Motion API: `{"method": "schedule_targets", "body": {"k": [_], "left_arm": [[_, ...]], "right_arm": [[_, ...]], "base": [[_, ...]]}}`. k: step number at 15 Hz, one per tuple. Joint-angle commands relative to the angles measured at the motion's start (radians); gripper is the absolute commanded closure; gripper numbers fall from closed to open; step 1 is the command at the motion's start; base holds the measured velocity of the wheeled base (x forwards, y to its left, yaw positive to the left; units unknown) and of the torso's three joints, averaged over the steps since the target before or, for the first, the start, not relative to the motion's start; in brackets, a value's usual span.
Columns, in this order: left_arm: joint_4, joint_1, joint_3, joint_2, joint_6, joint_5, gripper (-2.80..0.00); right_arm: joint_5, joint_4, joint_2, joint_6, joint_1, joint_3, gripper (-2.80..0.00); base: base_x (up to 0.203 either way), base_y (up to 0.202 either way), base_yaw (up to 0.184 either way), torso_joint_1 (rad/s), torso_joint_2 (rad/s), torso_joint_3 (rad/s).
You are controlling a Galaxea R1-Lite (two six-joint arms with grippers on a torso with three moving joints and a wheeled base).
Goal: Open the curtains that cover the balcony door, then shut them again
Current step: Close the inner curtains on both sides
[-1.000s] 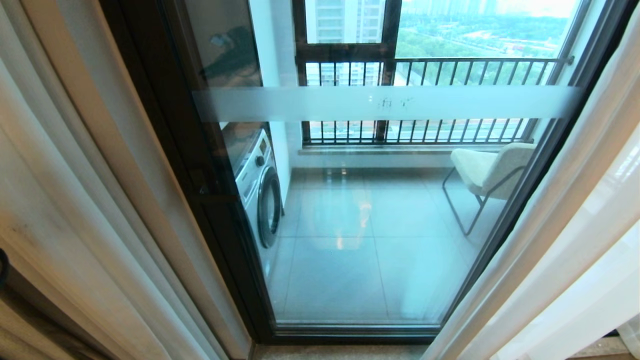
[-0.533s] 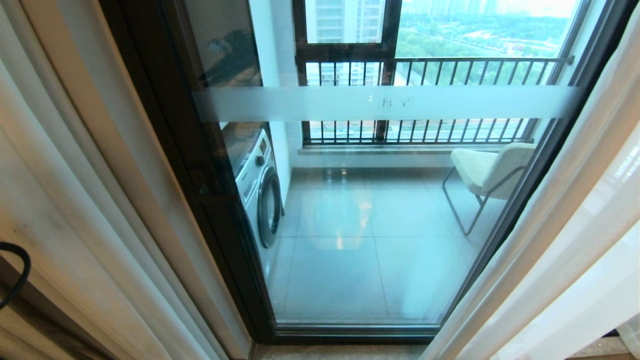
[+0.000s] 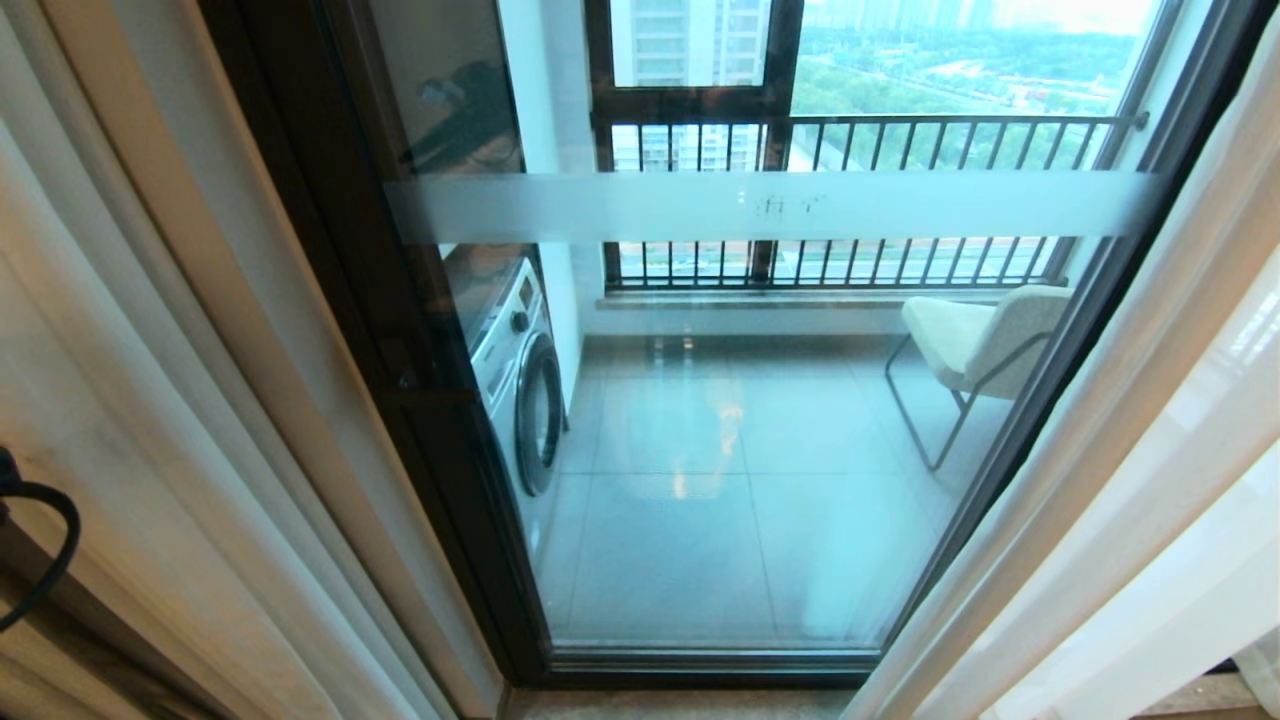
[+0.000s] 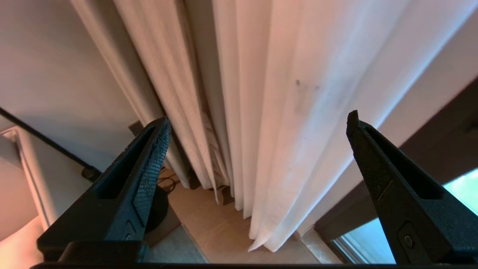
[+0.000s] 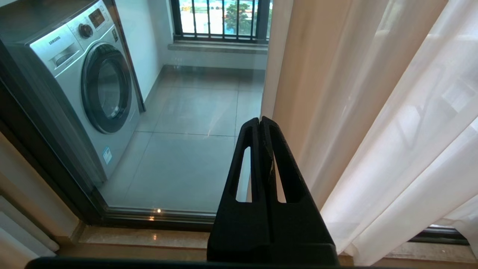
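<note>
The curtains are parted, and the balcony door (image 3: 760, 205) with its frosted stripe shows between them. The left sheer curtain (image 3: 150, 400) hangs bunched at the left, the right sheer curtain (image 3: 1150, 450) at the right. My left gripper (image 4: 257, 121) is open wide and faces the bunched white folds of the left curtain (image 4: 283, 112); the fabric hangs just beyond the fingertips (image 4: 162, 129), with nothing held. In the head view only a black cable loop (image 3: 45, 550) of that arm shows. My right gripper (image 5: 260, 121) is shut and empty, low before the door glass, beside the right curtain (image 5: 410, 130).
Behind the glass stand a washing machine (image 3: 520, 380), a pale chair (image 3: 980, 340) and a black railing (image 3: 850, 130). A beige drape (image 5: 317, 74) hangs beside the right sheer. A dark round base with cables (image 4: 160, 209) sits on the wooden floor by the left folds.
The black cable loop at the head view's left edge has come further into the picture. The curtains and door look the same.
</note>
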Motion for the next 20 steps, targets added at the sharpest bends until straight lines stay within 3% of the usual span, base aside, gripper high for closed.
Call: {"method": "schedule_targets", "body": {"k": [1,5,8,13,16,20], "left_arm": [[-0.024,-0.016,0.003,0.000,-0.001,-0.007,-2.80],[-0.104,-0.019,-0.035,0.035,-0.015,-0.059,-2.80],[-0.072,0.009,-0.130,0.082,-0.050,-0.081,-2.80],[-0.074,0.061,-0.277,0.193,-0.048,-0.096,-2.80],[-0.124,0.105,-0.308,0.233,-0.042,-0.173,-2.80],[-0.244,0.207,-0.335,0.295,0.017,-0.270,-2.80]], "right_arm": [[0.001,-0.001,0.015,0.000,0.000,0.000,0.00],[0.001,-0.001,0.026,0.000,-0.001,0.000,0.00],[0.001,-0.001,0.035,0.000,-0.001,0.000,0.00],[0.001,-0.001,0.048,0.000,0.000,0.000,0.00],[0.001,-0.001,0.051,0.000,0.002,0.000,0.00],[0.001,-0.001,0.054,0.000,0.002,0.000,0.00]], "base": [[0.000,0.000,0.000,0.000,0.00,0.000],[0.000,0.000,0.000,0.000,0.00,0.000],[0.000,0.000,0.000,0.000,0.00,0.000],[0.000,0.000,0.000,0.000,0.00,0.000],[0.000,0.000,0.000,0.000,0.00,0.000],[0.000,0.000,0.000,0.000,0.00,0.000]]}}
